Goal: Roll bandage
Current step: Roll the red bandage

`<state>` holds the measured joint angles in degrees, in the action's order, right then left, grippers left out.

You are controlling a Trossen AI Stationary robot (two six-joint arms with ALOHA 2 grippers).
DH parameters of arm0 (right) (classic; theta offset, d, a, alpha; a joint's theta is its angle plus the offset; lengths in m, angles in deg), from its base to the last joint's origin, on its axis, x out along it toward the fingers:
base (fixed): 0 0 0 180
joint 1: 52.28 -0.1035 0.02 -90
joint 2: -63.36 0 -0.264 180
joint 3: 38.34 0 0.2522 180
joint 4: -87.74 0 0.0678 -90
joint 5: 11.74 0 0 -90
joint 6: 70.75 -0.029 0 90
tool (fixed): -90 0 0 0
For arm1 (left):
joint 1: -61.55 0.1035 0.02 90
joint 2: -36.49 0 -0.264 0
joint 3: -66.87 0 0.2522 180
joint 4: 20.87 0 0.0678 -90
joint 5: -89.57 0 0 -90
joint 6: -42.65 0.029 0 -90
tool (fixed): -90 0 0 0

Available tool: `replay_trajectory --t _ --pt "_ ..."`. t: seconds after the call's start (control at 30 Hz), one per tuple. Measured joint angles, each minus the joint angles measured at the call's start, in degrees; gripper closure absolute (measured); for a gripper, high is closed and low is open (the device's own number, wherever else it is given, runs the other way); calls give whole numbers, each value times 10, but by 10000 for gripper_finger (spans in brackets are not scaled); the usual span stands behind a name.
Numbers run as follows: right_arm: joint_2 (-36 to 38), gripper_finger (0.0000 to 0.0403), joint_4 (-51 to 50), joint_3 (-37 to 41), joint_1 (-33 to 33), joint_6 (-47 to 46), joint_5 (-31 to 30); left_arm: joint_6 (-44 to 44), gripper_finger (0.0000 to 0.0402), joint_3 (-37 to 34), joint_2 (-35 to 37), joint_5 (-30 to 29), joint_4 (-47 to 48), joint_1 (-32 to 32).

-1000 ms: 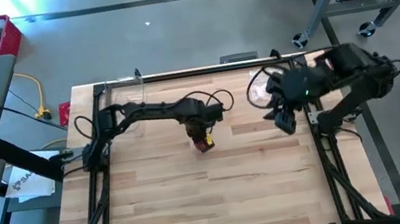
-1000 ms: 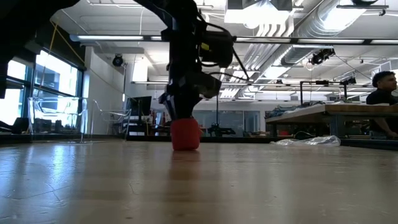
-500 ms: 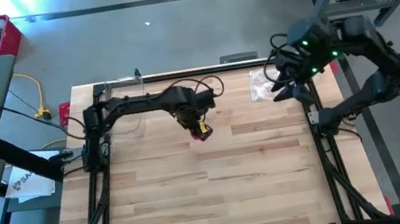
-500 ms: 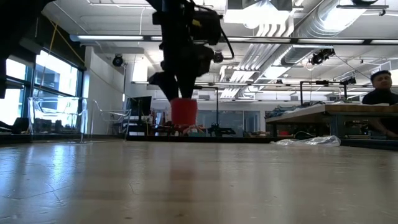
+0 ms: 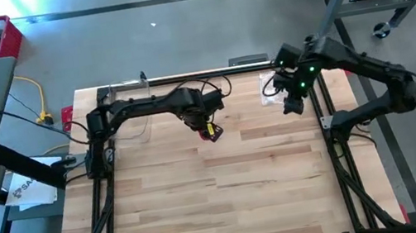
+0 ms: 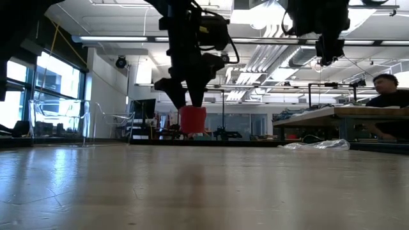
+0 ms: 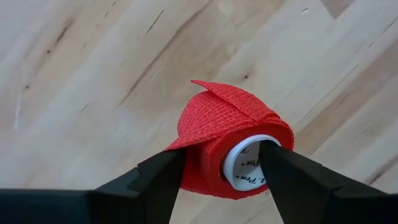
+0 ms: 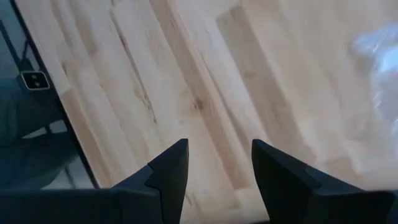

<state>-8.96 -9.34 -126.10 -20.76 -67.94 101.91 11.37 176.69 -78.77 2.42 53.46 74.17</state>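
**Left arm carries the rolled bandage up off the table**

Lifted since a second ago, when it sat on the wood, the bandage (image 5: 211,130) now hangs under the left gripper (image 5: 206,127) toward the table's back middle in the high view. Meanwhile the right gripper (image 5: 293,104) has swung in over the plastic bag (image 5: 272,89) at the back right.

Low view: the red cylinder (image 6: 192,119) hangs clear of the table (image 6: 204,191), just below the left arm's fingers.

Left wrist view: the roll (image 7: 233,146) sits between the two fingers (image 7: 155,180), which are spread; one touches its white core, the other its fabric side. A loose flap sticks up on top.

Right wrist view: the right gripper's (image 8: 214,165) jaws stand apart, holding nothing, above bare wood.

The roll looks light and soft, likely to squash or unwind; gripping across the stiff core seems safest.
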Motion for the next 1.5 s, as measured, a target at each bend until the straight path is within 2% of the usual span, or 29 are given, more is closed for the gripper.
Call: replay_trajectory --t 0.2,0.33,0.5,0.67,0.8,1.0,1.2,1.5 --pt "1 234 14 22 0 -19 16 8 165 0 -3 14 -7 2" --pt "1 234 100 22 -4 -28 56 17 165 0 -3 24 -9 6" --pt "0 234 304 61 -23 -48 135 42 188 0 -3 54 -50 7" --pt "-1 242 564 179 -48 -163 168 122 218 0 -3 35 -144 -3" --pt "-1 287 736 287 -55 -273 142 132 237 0 -3 20 -193 -2" --pt "-1 389 944 398 -69 -399 98 104 250 0 -3 20 -206 -3" --pt "-9 389 990 413 -87 -418 88 103 250 0 -3 22 -221 -8" --pt "-106 399 1051 413 -103 -443 87 104 251 0 -3 18 -253 -14"
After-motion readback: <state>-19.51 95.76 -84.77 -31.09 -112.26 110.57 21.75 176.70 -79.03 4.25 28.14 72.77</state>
